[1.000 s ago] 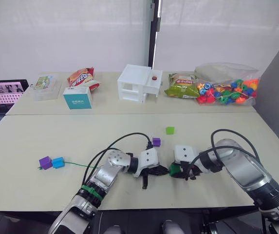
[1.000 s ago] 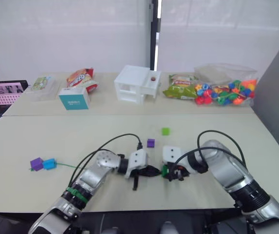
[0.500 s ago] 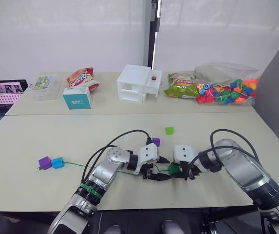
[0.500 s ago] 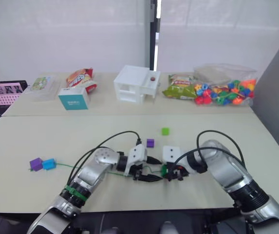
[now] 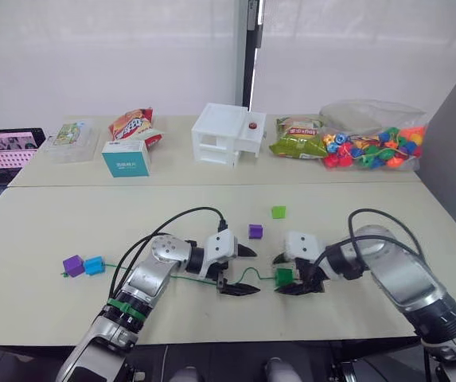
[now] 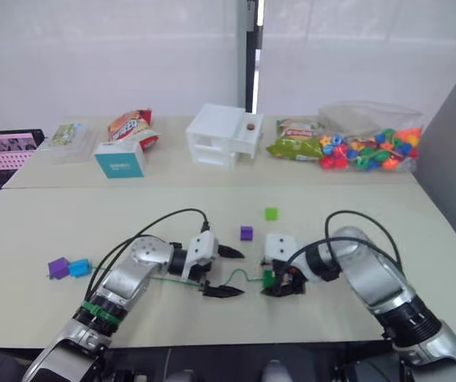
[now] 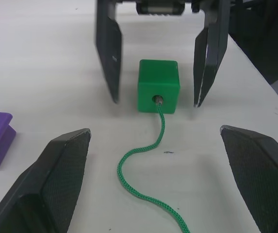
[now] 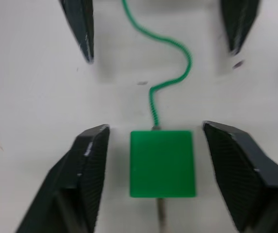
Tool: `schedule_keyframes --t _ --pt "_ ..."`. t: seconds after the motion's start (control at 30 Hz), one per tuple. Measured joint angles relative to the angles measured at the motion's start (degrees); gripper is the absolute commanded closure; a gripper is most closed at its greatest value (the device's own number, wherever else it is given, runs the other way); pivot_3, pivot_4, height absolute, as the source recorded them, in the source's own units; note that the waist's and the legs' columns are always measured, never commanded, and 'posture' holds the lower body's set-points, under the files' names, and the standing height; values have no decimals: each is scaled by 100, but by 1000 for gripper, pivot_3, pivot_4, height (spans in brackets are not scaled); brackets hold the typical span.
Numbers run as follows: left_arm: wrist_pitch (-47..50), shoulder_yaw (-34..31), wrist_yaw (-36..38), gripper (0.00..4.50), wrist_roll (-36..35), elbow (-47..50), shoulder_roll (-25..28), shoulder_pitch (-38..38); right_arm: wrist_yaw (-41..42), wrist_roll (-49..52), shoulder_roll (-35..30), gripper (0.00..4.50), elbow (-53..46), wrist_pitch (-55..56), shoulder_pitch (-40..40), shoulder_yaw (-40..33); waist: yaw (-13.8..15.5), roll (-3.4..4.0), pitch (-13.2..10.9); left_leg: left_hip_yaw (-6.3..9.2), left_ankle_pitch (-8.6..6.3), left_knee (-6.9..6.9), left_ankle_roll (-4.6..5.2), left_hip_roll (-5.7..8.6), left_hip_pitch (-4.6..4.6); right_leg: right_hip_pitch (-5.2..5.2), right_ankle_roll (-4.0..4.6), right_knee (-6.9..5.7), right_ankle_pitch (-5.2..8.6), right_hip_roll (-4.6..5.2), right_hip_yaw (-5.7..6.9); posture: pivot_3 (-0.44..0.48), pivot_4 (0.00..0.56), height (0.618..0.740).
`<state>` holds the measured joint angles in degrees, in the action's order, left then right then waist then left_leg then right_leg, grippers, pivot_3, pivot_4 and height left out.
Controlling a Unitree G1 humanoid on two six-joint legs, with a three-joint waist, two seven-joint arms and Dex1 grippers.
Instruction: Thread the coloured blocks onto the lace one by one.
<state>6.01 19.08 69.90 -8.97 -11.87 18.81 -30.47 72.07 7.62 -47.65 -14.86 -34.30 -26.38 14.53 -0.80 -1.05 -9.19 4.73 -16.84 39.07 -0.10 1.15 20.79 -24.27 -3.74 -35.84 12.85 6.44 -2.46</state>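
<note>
The dark green block lies on the table with the green lace through its hole. The lace's grey tip sticks out of its far side. My right gripper stands open around the block, a gap on each side between it and the fingers. My left gripper is open just left of the block, and the lace runs between its fingers. A purple block and a blue block sit on the lace's left end. A second purple block and a light green block lie loose behind the grippers.
On the far table stand a white box, a teal carton, snack bags and a clear bag of beads. A laptop is at the far left. Black cables arch over my left arm.
Both grippers have opened. The left one let go of the lace and drew back to the left. The right one released the dark green block, which now rests on the table.
</note>
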Motion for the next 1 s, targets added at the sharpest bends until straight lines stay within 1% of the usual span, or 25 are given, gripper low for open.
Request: schedule_keyframes --t 0.1,0.23,0.4,0.57,0.67,0.73,0.8,0.9,0.93,1.0 --pt "-113 105 -49 0 -9 31 -233 20 103 561 -556 21 -333 -460 519 -856 142 0 0 4 1 7 -2 1 22 -3 -2 4 -1 2 7 0 150 740" --pt "-248 262 -122 0 58 -128 -538 -19 156 1344 -830 21 -853 -919 1200 -1854 149 -1 -1 0 -1 14 1 1 24 0 -3 9 -2 1 6 0 150 740" --pt "-513 418 -433 0 257 -795 -1135 -277 -84 1579 -1054 21 -1308 -973 1829 -2228 145 -7 -4 -3 0 26 1 1 22 7 -4 10 -1 -1 5 0 150 740" --pt "-849 517 -610 0 501 -1396 -1402 -513 -583 1528 -1057 21 -1507 -873 2289 -2346 138 -8 -5 -4 0 35 1 1 23 7 -4 6 -1 -1 4 0 150 740" --pt "-972 557 -616 814 588 -1575 -1435 -548 -803 1387 -1056 0 -1521 -655 2366 -2353 141 -8 -5 -3 0 36 1 1 23 7 -4 6 -1 -1 5 0 150 740" --pt "-1014 579 -568 1458 649 -1687 -1449 -551 -961 1144 -1068 0 -1503 -345 2397 -2246 144 -8 -5 -3 0 37 1 1 24 7 -4 6 -1 -1 5 0 150 740" --pt "-1097 582 -465 2151 656 -1747 -1448 -551 -1056 811 -1201 0 -1446 -25 2428 -1961 140 -8 -5 -4 0 38 1 1 24 6 -5 6 -1 -1 5 0 150 740" --pt "-1117 579 -379 3097 657 -1765 -1447 -555 -1155 539 -1139 0 -1258 274 2400 -1597 137 -8 -5 -3 0 41 0 1 25 7 -5 6 -1 -2 5 0 150 740" --pt "-1122 573 -369 3295 658 -1768 -1444 -557 -1165 477 -1106 0 -1224 341 2347 -1456 137 -8 -5 -3 0 42 0 1 25 7 -5 6 -1 -1 5 0 150 740" --pt "-1123 570 -356 3295 664 -1777 -1442 -571 -1183 416 -1091 0 -1157 414 2202 -1288 136 -8 -5 -3 0 47 1 1 26 7 -5 6 -1 -2 5 0 150 740"
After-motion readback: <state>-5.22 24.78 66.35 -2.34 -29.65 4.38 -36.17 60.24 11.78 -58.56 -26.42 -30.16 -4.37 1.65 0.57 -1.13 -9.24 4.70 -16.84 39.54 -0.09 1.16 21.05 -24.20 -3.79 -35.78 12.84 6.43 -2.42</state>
